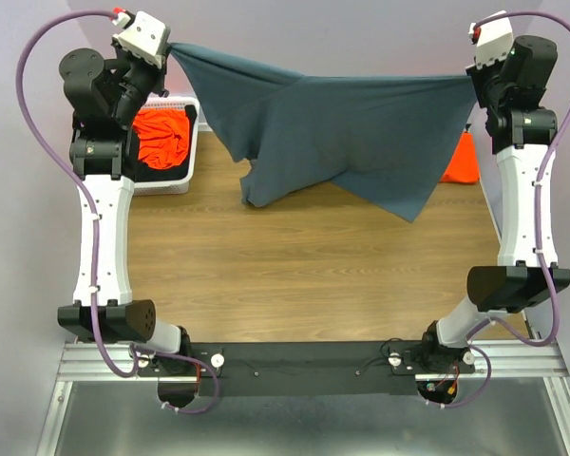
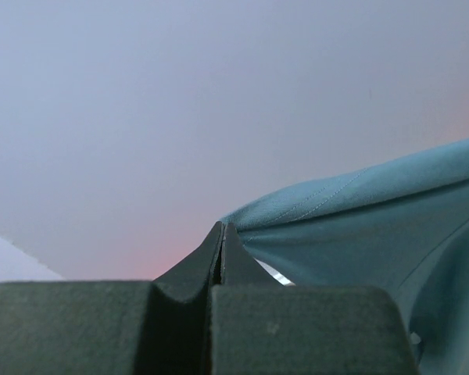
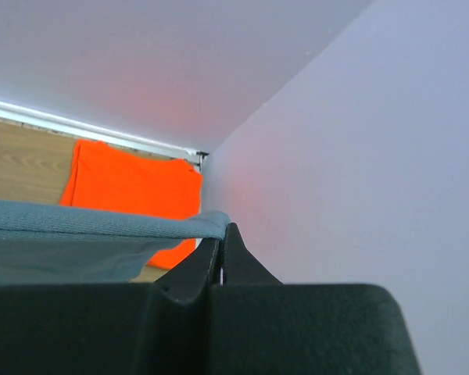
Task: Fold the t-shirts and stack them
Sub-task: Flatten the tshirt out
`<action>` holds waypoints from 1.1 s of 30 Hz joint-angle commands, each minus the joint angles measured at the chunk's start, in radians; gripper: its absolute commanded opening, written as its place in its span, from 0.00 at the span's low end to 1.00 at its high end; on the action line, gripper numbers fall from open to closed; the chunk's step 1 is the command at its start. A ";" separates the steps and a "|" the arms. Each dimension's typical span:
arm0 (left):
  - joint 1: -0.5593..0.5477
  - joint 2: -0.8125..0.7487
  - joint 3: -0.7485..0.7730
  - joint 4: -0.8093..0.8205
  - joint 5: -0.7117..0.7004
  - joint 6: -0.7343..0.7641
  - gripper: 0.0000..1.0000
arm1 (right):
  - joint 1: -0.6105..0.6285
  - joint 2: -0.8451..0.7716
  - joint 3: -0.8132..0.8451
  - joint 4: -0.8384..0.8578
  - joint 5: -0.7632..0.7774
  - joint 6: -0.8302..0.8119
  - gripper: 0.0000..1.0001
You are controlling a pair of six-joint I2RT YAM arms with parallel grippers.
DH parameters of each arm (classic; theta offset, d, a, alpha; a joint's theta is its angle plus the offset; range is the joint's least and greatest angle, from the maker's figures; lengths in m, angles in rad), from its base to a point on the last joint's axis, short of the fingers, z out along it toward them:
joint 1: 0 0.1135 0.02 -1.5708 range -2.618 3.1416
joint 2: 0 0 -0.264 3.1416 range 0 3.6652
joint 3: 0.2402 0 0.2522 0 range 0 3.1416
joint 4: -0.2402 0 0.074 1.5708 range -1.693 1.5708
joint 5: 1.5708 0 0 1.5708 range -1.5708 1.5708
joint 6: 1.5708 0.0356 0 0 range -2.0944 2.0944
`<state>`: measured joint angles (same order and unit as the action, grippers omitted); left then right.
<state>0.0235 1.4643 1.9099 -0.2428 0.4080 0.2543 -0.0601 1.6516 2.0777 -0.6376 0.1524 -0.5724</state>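
The slate blue-grey t-shirt (image 1: 342,133) is held up over the far half of the desk (image 1: 294,285), stretched between the 2 hands; the left hand (image 2: 223,238) is clamped on 1 corner of the cloth and the right hand (image 3: 223,234) on the opposite corner, the jaws of each pressed together over a thin fold. The cloth is judged to be light, soft and limp, since it sags in the middle and hangs in loose folds; it is best taken at corners or along a seam, where a pinch is less likely to slip. 1 orange t-shirt (image 1: 161,133) is seen crumpled in the white basket (image 1: 171,182); another orange t-shirt (image 3: 133,191) lies flat at the far right, half hidden by the held cloth in the top view. Whether hem or shoulders are gripped cannot be told; the sleeves are lost in the folds.
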 commanded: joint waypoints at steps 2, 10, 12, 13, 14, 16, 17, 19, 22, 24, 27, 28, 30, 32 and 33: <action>0.007 -0.108 0.012 0.166 -0.110 -0.067 0.00 | -0.009 -0.044 0.062 0.027 0.024 0.012 0.00; 0.007 -0.242 0.044 0.293 -0.218 -0.164 0.00 | -0.010 -0.140 0.182 0.030 0.010 0.043 0.01; 0.007 -0.285 0.064 0.296 -0.244 -0.165 0.00 | -0.010 -0.170 0.197 0.029 0.003 0.040 0.01; 0.007 -0.300 0.066 0.300 -0.262 -0.159 0.00 | -0.010 -0.200 0.199 0.033 -0.004 0.039 0.01; 0.007 -0.314 0.066 0.301 -0.271 -0.159 0.00 | -0.010 -0.214 0.199 0.036 -0.007 0.031 0.00; 0.007 -0.354 0.066 0.315 -0.303 -0.153 0.00 | -0.010 -0.245 0.197 0.055 -0.001 0.026 0.01; 0.007 -0.363 0.067 0.321 -0.314 -0.150 0.00 | -0.010 -0.251 0.197 0.062 -0.001 0.023 0.01; 0.007 -0.378 0.074 0.330 -0.340 -0.141 0.00 | -0.010 -0.256 0.194 0.082 0.003 0.008 0.00; 0.006 -0.369 0.077 0.329 -0.351 -0.115 0.00 | -0.010 -0.247 0.193 0.099 0.009 -0.004 0.01; 0.007 -0.351 0.075 0.313 -0.350 -0.098 0.00 | -0.010 -0.230 0.190 0.107 0.006 -0.007 0.01; 0.007 -0.314 0.058 0.278 -0.302 -0.101 0.00 | -0.010 -0.199 0.138 0.121 -0.005 -0.012 0.01; 0.007 -0.302 0.051 0.270 -0.282 -0.107 0.00 | -0.010 -0.190 0.137 0.124 -0.005 -0.012 0.01; 0.007 -0.263 0.017 0.260 -0.249 -0.113 0.00 | -0.010 -0.158 0.101 0.128 -0.025 0.006 0.01; 0.007 -0.225 0.002 0.255 -0.212 -0.125 0.00 | -0.010 -0.127 0.082 0.136 -0.053 0.017 0.01; 0.007 -0.182 -0.005 0.252 -0.201 -0.130 0.00 | -0.010 -0.092 0.079 0.139 -0.059 0.034 0.01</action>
<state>0.0238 1.1755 1.9411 0.0460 0.1978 0.1215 -0.0601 1.4708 2.1971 -0.5083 0.0937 -0.5613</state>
